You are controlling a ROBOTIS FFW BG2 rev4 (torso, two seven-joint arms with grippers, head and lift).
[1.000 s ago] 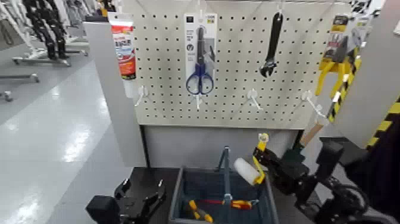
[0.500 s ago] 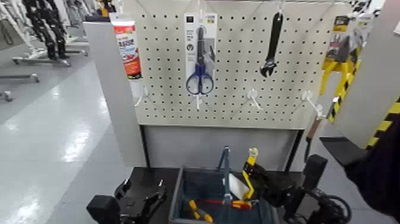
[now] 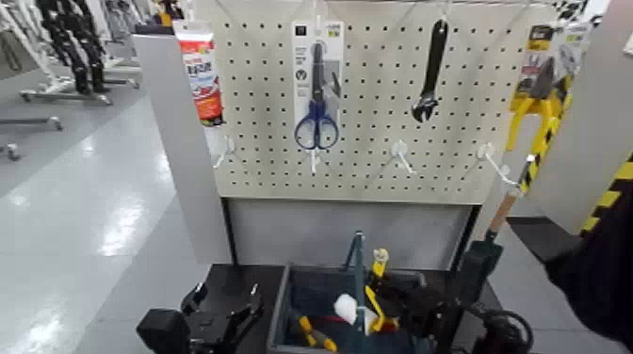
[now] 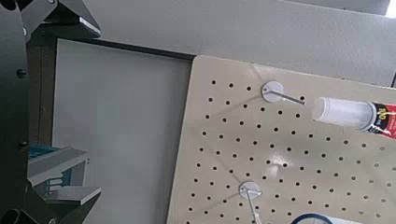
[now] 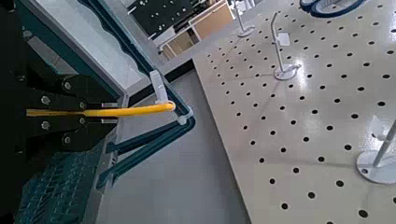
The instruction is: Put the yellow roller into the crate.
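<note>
On the pegboard, one scissors, one wrench, one pliers and one tube; below it, one crate and one roller.

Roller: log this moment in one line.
roller: held over crate | right gripper: shut on handle | left gripper: open, beside crate | release: not yet

Matte-black right hand dotted with silver screws, black left hand, angular grey fingertips, black curved cable
</note>
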